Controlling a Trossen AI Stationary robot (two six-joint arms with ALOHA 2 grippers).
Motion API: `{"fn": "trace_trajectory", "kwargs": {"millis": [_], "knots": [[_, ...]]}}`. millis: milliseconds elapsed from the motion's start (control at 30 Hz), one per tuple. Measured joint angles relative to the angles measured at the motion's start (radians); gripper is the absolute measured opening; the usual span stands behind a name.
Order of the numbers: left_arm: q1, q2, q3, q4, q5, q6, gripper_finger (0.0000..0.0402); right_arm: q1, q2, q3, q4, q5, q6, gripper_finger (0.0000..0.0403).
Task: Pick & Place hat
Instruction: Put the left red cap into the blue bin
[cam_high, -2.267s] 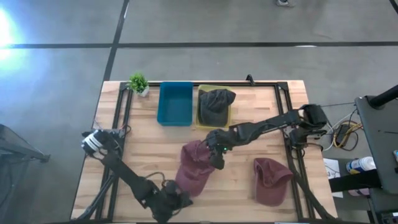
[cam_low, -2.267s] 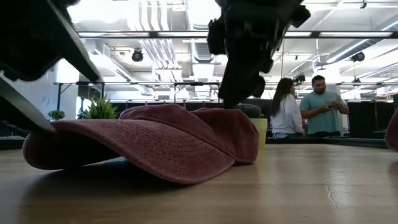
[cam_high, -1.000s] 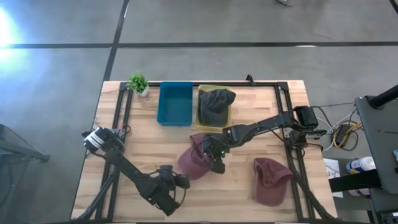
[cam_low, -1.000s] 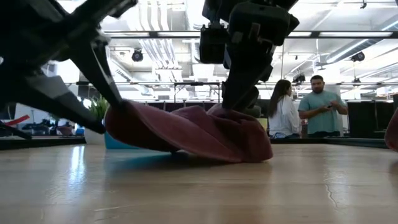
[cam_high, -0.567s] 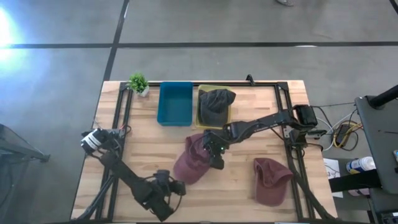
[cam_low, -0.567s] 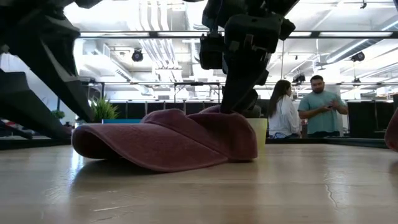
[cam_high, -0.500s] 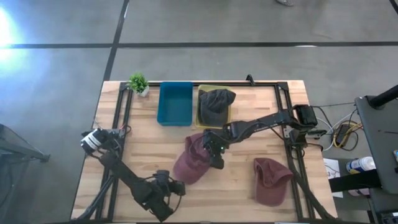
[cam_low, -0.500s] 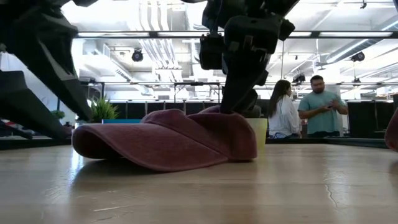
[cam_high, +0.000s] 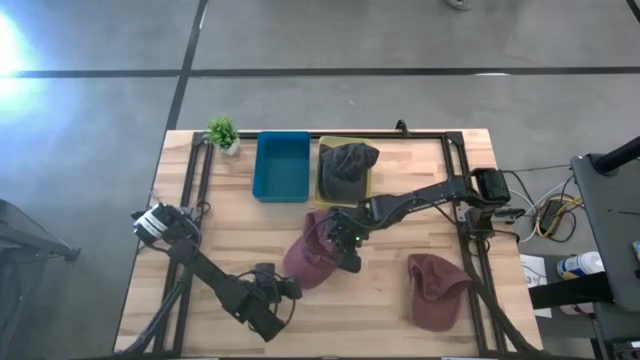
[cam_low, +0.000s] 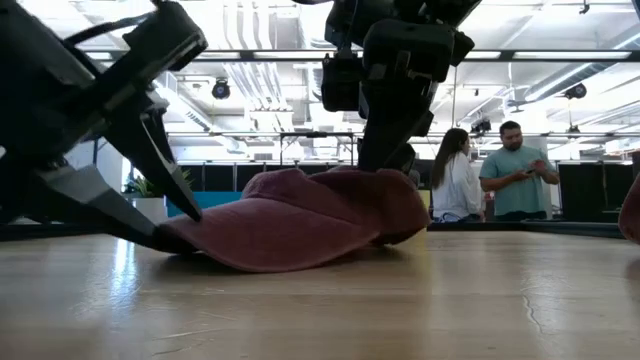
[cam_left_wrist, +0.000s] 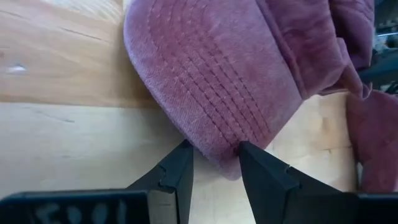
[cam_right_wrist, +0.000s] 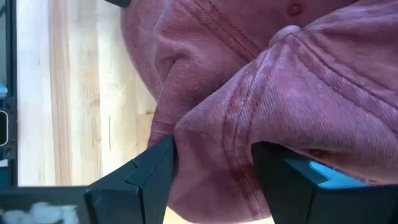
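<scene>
A maroon hat (cam_high: 312, 258) lies mid-table between both grippers. My left gripper (cam_high: 287, 289) is at the hat's near-left side, part open around the brim. My right gripper (cam_high: 347, 250) stands over the crown, part open around its cloth. In the low view the hat (cam_low: 310, 215) sits low on the table, with my left gripper (cam_low: 185, 235) at its brim end and my right gripper (cam_low: 385, 160) above it. A second maroon hat (cam_high: 435, 290) lies flat near the table's near-right corner. My left gripper (cam_left_wrist: 214, 165) has the front edge of the brim (cam_left_wrist: 214, 146) between its two fingers (cam_left_wrist: 180, 171). It comes in low, slanting from the table's near-left. The brim end sits at table height (cam_low: 200, 240). My right gripper (cam_right_wrist: 211, 180) has a bunched fold of the crown's cloth (cam_right_wrist: 211, 143) loosely between its part-open fingers (cam_right_wrist: 146, 174). It comes from above, pointing down. The crown stands raised under the fingers, and the hat's underside (cam_low: 290, 262) rests on the table.
A dark grey hat (cam_high: 347, 165) lies on a yellow-green tray (cam_high: 322, 195) at the far edge, beside a blue bin (cam_high: 282, 165). A small plant (cam_high: 222, 132) stands at the far-left corner. Two people stand in the room beyond (cam_low: 490, 170).
One second ago my left gripper held the brim lifted. It then drew back toward the near-left and the brim lay out flat. Now it has come back to the brim edge, and the hat is pushed shorter toward my right gripper, which stayed at the crown.
</scene>
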Motion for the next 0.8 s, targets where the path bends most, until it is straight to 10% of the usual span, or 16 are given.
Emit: {"fn": "trace_trajectory", "kwargs": {"millis": [800], "knots": [[0.101, 0.0, -0.077, 0.082, -0.311, 0.042, 0.0122, 0.0, 0.0, -0.006, -0.004, -0.018, 0.004, 0.0208]]}}
